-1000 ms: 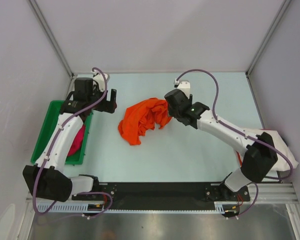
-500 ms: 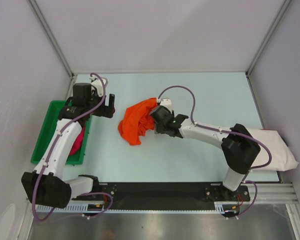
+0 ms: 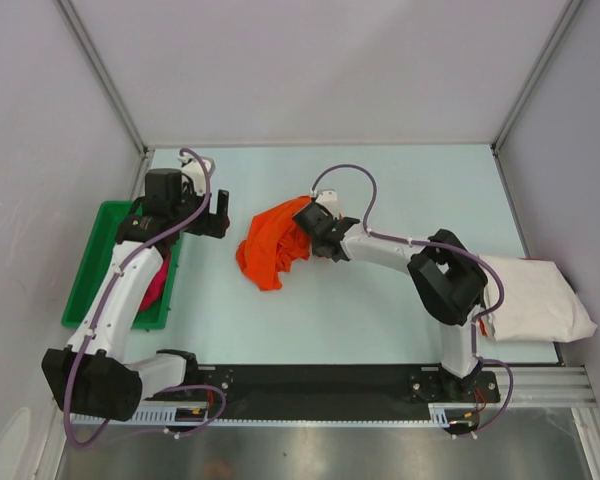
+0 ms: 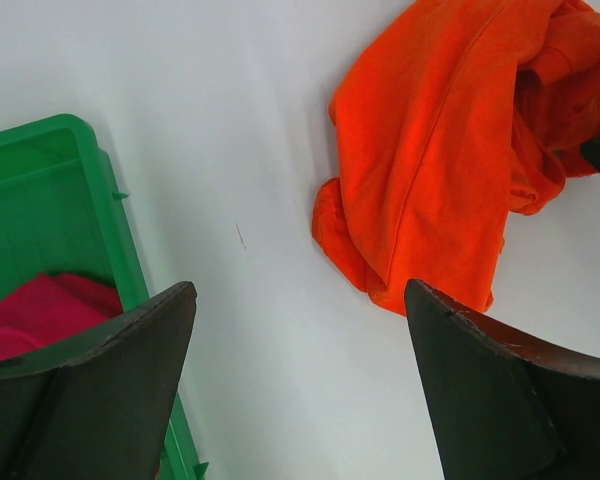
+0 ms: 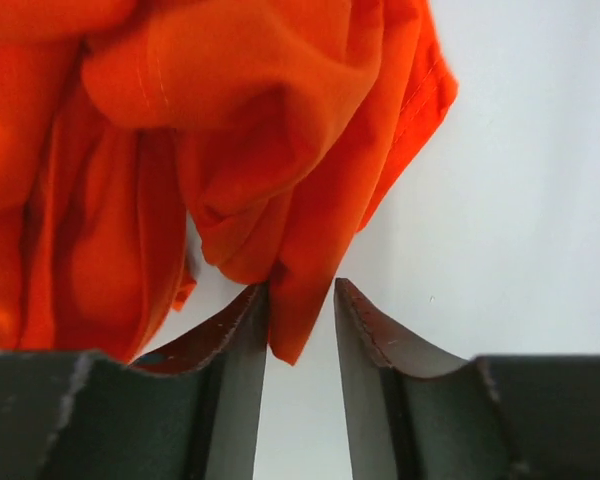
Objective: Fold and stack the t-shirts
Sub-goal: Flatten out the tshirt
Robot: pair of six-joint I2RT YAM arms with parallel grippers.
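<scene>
The bright orange t-shirt [image 3: 268, 248] lies crumpled at the table's middle, and shows in the left wrist view [image 4: 430, 170] and the right wrist view [image 5: 230, 130]. My right gripper [image 3: 304, 224] is at its right edge, jaws narrowly apart around a hanging tip of orange cloth that touches one finger [image 5: 242, 330]; its fingertips frame the cloth [image 5: 300, 292]. My left gripper [image 3: 221, 211] is open and empty above bare table left of the shirt [image 4: 300, 300]. The magenta-pink t-shirt [image 3: 156, 279] lies in the tray [image 4: 40, 310]. The off-white t-shirt [image 3: 536, 300] lies folded at the right edge.
The green plastic tray [image 3: 93, 252] stands along the left wall, its rim near my left finger [image 4: 110, 210]. Grey enclosure walls close in the table on three sides. The right arm stretches across the table between the off-white and orange shirts.
My right gripper has moved down and slightly left and its arm has folded, bringing the fingers to the orange shirt's right edge. My left gripper has barely moved.
</scene>
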